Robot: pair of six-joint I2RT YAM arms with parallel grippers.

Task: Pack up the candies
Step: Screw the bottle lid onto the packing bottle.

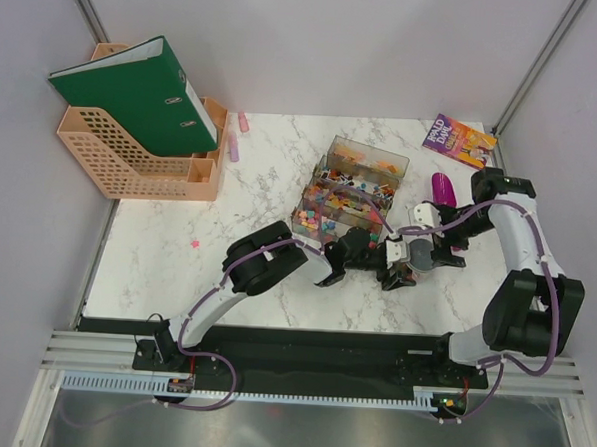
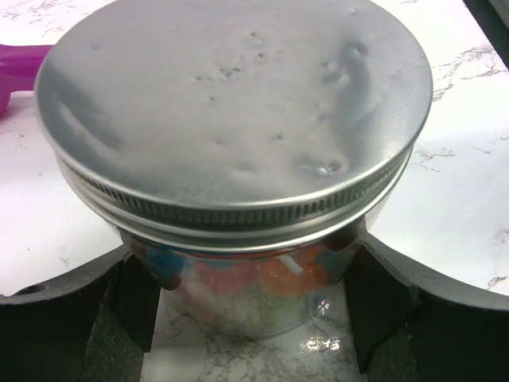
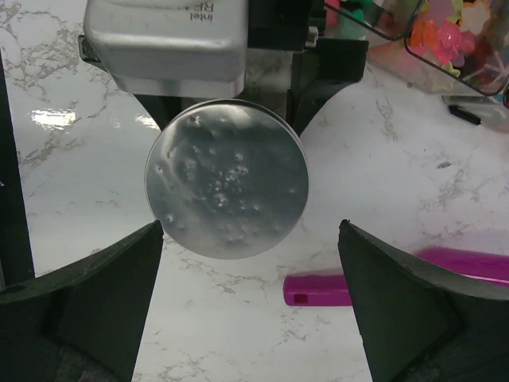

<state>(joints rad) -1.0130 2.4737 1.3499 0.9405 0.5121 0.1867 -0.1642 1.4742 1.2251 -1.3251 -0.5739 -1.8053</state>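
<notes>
A small clear round jar point(image 2: 246, 294) with a silver screw lid point(image 2: 231, 103) stands on the marble and holds mixed candies point(image 2: 262, 278). My left gripper point(image 2: 250, 318) is shut on the jar's body, one finger on each side. In the top view the left gripper point(image 1: 396, 274) sits just in front of the clear trays, and the jar's lid shows between the grippers. My right gripper point(image 3: 250, 302) is open and empty, held above and just short of the lid point(image 3: 227, 187). It meets the left gripper point(image 1: 432, 259) from the right. More candies point(image 1: 345, 201) fill the trays.
Two clear rectangular trays point(image 1: 367, 159) stand behind the grippers. A purple scoop point(image 1: 443, 186) lies to their right and also shows in the right wrist view point(image 3: 318, 288). A book point(image 1: 459, 140) lies at the back right. A peach file holder point(image 1: 132, 160) with a green binder point(image 1: 145, 95) stands at the back left.
</notes>
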